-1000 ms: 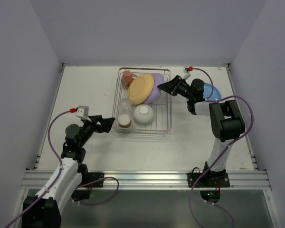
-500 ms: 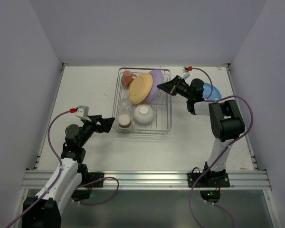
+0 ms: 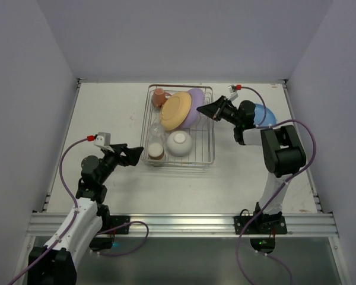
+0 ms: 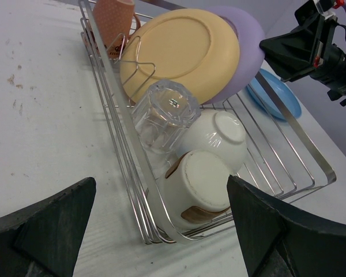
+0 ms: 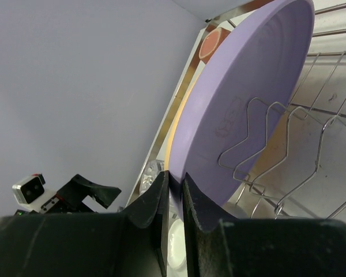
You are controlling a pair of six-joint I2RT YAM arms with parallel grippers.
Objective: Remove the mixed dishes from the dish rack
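One done: round blue plate [image 3: 266,114] lay on table [image 3: 107,113], right of silver wire dish rack [image 3: 209,159]. Right gripper [image 5: 173,176] was pinched tight on round lilac plate [image 5: 242,104] rim, plate in rack. Round yellow-orange plate [image 4: 179,52], white bowl [image 3: 179,143], salmon-pink mug [image 3: 160,96], clear glass [image 4: 164,115], small brown cup [image 3: 156,152] left inside. Left gripper [image 3: 137,154] gaped wide, empty, at rack's near-left corner.

— What's beneath the left gripper [image 3: 136,155]?
— A white table [image 3: 107,113], with small dark specks [image 4: 14,79] ahead and to its left.
— And behind it?
— A metal rail [image 3: 184,224] along the near edge. Plain pale walls [image 3: 184,41] stand far ahead.
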